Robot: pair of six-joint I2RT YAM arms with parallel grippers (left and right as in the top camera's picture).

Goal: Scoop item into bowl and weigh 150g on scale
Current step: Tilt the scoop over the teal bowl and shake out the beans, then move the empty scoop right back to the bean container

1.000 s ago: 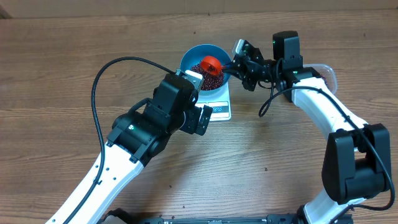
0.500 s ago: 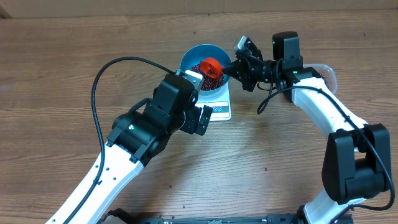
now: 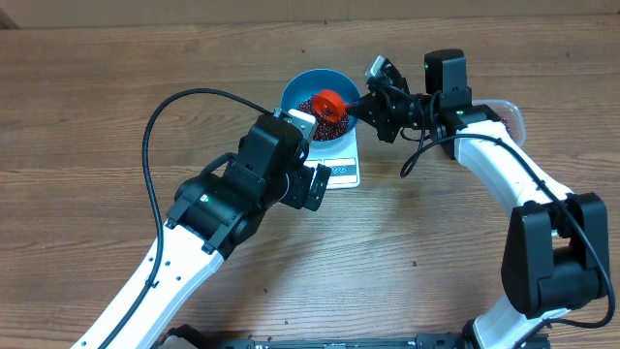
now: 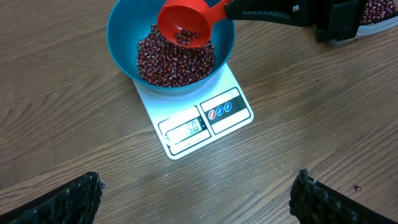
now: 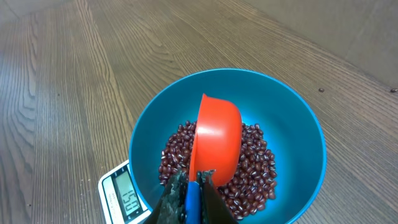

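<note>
The sky-blue bowl (image 3: 295, 87) stands on the white scale (image 3: 345, 173) and holds a layer of dark red beans (image 3: 335, 125). My right gripper (image 3: 362, 103) is shut on the handle of the orange-red scoop (image 3: 329, 100). The scoop's cup hangs tilted over the beans (image 5: 255, 165) inside the bowl (image 5: 286, 106). A few beans lie in the scoop (image 4: 183, 28). The scale's display (image 5: 129, 198) shows 150. My left gripper (image 4: 199, 196) hovers wide open over bare wood in front of the scale (image 4: 227, 109), holding nothing.
A clear plastic container (image 3: 511, 114) with more beans (image 4: 378, 11) sits to the right, behind the right arm. A black cable (image 3: 153, 126) loops over the left arm. Wood tabletop surrounds the scale.
The right gripper has shifted very slightly with the scoop over the bowl. The left arm has not moved.
</note>
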